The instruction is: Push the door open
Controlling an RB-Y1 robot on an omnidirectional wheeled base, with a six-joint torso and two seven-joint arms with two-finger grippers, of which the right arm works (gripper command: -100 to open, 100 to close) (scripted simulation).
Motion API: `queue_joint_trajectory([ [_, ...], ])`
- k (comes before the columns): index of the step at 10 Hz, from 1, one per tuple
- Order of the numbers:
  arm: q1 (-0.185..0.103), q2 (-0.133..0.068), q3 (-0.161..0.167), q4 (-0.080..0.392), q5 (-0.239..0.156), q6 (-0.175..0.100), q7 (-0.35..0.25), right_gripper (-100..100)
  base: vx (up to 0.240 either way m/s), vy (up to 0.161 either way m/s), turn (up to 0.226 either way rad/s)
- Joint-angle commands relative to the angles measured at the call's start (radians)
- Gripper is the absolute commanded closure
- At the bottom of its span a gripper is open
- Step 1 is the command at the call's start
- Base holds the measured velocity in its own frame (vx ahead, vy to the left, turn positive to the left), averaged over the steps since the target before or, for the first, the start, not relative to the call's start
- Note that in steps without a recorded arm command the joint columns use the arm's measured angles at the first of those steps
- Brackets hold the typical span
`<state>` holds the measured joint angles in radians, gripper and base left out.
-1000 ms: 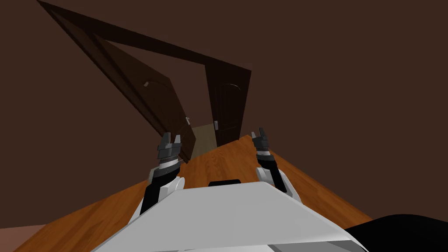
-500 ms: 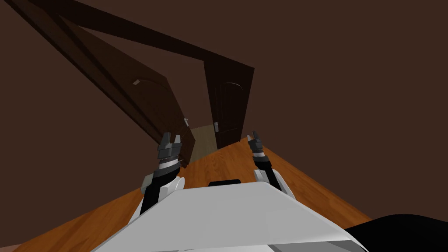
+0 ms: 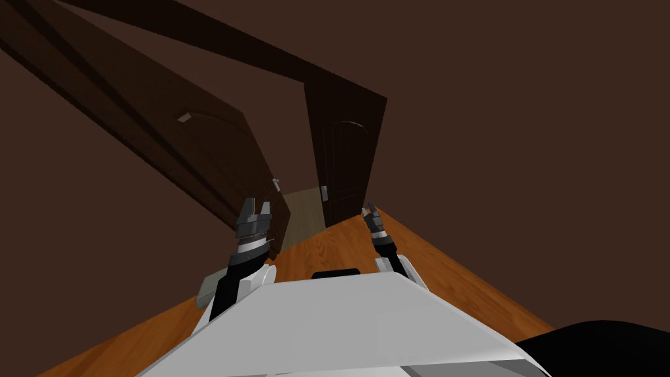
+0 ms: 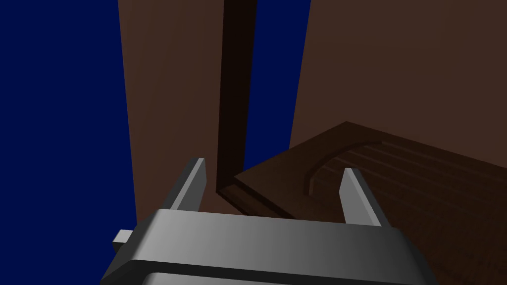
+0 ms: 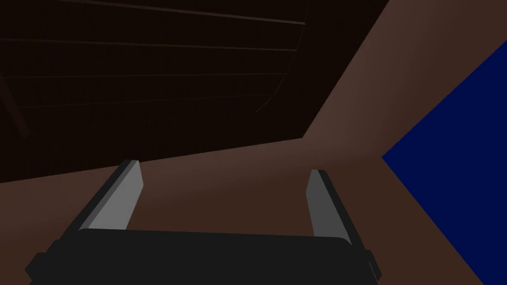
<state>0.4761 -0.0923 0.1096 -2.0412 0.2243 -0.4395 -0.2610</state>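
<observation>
**Q:** When the head view is read first, where does the door stand?

**A:** It has two dark brown leaves. The left door leaf (image 3: 222, 157) is ajar, angled away from me. The right door leaf (image 3: 343, 163) stands across a narrow gap from it, and pale floor (image 3: 302, 208) shows between them. A small grey handle (image 3: 276, 184) sits at the left leaf's free edge. The left gripper (image 3: 254, 211) is low, just in front of that edge, with its fingers apart. The right gripper (image 3: 370, 209) is across the gap from the left leaf, at the foot of the right one.

**Q:** Left wrist view?

**A:** The fingers (image 4: 190, 185) are spread with nothing between them. The left leaf's arched panel lies close beyond them. A dark strip (image 4: 236, 89) meets the leaf's corner, and there is brown wall (image 4: 168, 99) beside it.

**Q:** Right wrist view?

**A:** The fingers (image 5: 121, 198) are also spread and hold nothing. A very dark panelled door face lies ahead, opposite the left leaf.
</observation>
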Motion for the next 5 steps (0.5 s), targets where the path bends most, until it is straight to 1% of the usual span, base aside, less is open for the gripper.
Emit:
queue_joint_trajectory([
  [1, 0.011, -0.007, 0.030, 0.022, 0.024, 0.004, -0.017, -100, 0.213, 0.033, -0.009],
  [2, 0.012, -0.012, 0.046, 0.041, 0.039, 0.006, -0.027, -100, 0.195, 0.048, -0.009],
  [4, 0.014, -0.021, 0.078, 0.080, 0.067, 0.010, -0.047, -100, 0.199, 0.091, -0.011],
  [5, 0.015, -0.024, 0.086, 0.090, 0.074, 0.011, -0.053, -100, 0.159, 0.056, -0.009],
])
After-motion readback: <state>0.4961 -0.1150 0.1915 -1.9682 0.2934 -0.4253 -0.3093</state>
